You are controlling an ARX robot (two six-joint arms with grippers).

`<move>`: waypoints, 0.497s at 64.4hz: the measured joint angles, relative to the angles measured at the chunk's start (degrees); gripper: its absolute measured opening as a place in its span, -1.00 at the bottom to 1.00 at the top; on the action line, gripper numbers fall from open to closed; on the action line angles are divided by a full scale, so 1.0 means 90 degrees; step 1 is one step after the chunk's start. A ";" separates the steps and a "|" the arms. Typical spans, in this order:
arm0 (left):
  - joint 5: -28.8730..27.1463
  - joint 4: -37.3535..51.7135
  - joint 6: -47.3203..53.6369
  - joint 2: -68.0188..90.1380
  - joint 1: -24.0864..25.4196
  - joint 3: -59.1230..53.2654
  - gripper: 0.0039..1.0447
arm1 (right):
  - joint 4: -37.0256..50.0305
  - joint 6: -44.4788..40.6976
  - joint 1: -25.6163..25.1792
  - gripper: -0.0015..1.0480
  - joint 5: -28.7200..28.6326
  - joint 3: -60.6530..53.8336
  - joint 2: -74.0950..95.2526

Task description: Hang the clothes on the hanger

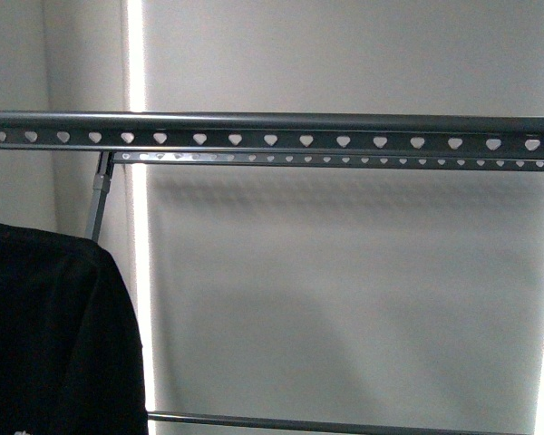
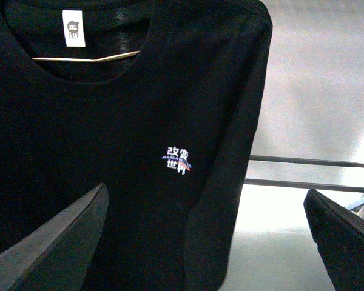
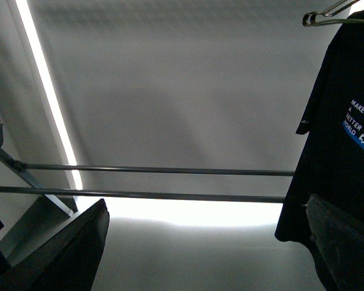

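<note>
The hanger, a grey metal rack, has its rail (image 1: 272,138) with heart-shaped holes running across the front view. The clothes, a black T-shirt (image 1: 45,335), hang at the lower left below the rail. In the left wrist view the T-shirt (image 2: 109,151) fills the left, showing a small white chest print (image 2: 177,160) and a neck label. My left gripper (image 2: 206,242) is open and empty close in front of the shirt's sleeve side. My right gripper (image 3: 206,242) is open and empty, with a black printed T-shirt (image 3: 333,151) beside one finger (image 3: 346,242).
A thin bar (image 2: 85,58) crosses inside the shirt's neck, and a wire hook (image 3: 327,15) shows above the shirt in the right wrist view. Two lower rack tubes (image 3: 158,171) run across. A diagonal leg (image 1: 98,204) stands at the left. A pale wall lies behind.
</note>
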 joint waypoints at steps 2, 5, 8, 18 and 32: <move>0.0000 0.0000 0.0000 0.0000 0.0000 0.0000 0.88 | 0.0000 0.0000 0.0000 0.85 0.0000 0.0000 0.0000; 0.0002 0.0000 0.0000 0.0000 0.0000 0.0000 0.88 | 0.0000 0.0000 0.0000 0.85 0.0000 0.0000 0.0000; 0.0002 0.0000 0.0000 0.0000 0.0000 0.0000 0.88 | 0.0000 0.0000 0.0000 0.85 0.0000 0.0000 0.0000; 0.0000 0.0000 0.0000 0.0000 0.0000 0.0000 0.88 | 0.0000 0.0000 0.0000 0.85 -0.0002 0.0000 0.0000; 0.1957 -0.0624 -0.1231 0.0794 0.0316 0.0301 0.88 | 0.0000 -0.0002 0.0000 0.85 -0.0010 0.0000 0.0000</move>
